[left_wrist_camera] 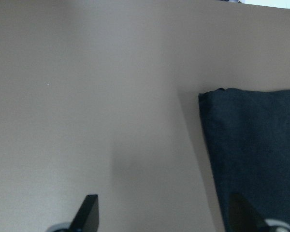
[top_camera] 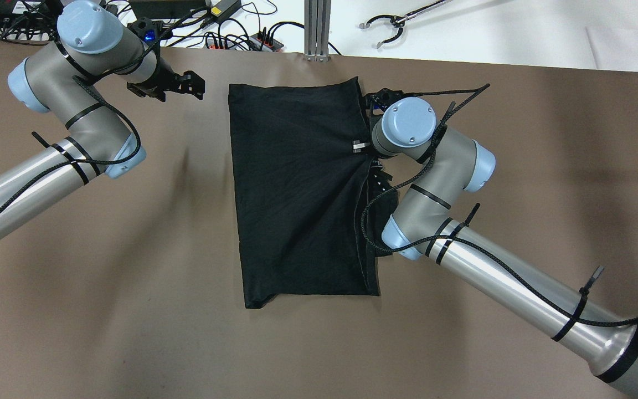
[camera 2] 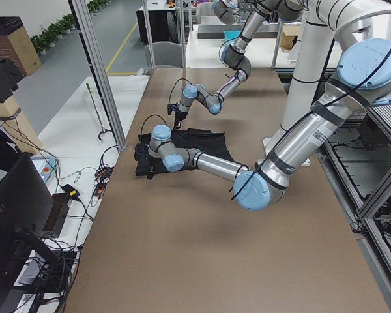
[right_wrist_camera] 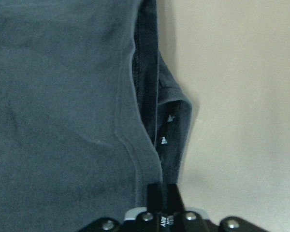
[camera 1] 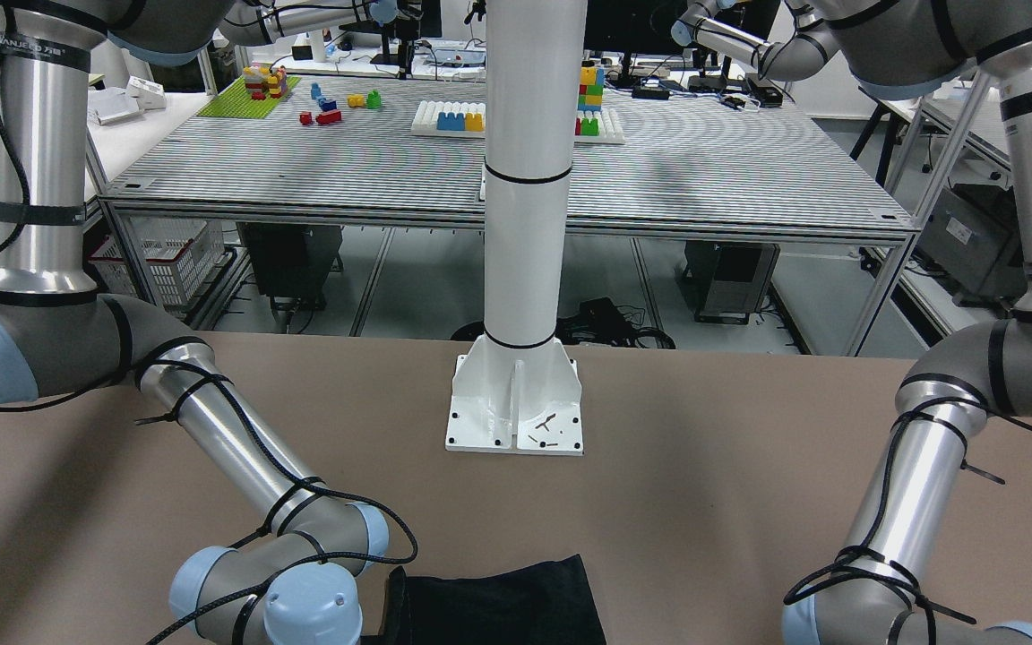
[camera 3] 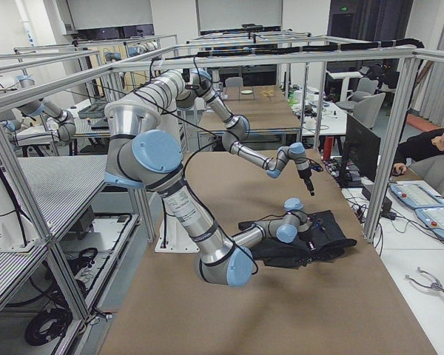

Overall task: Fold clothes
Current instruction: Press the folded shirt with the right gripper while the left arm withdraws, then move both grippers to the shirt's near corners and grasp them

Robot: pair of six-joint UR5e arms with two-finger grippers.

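I log the clothes (top_camera: 297, 188) lying on the table (top_camera: 130, 332) between both arms and well forward of the pillar base (camera 1: 516, 403), the left gripper (top_camera: 197, 87) just off their far left corner, apart, the right gripper (right_wrist_camera: 162, 191) at their right edge, touching.

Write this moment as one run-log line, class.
task: fold clothes | black cloth: spread on table | left pincer: open, clear of cloth | right pincer: shut on cloth's edge

Robotics lab, alu-frame benches (camera 1: 704, 170), more robot arms (camera 1: 731, 40) at other stns, monitors (camera 2: 16, 215), toy bricks (camera 1: 267, 82) on next bench.
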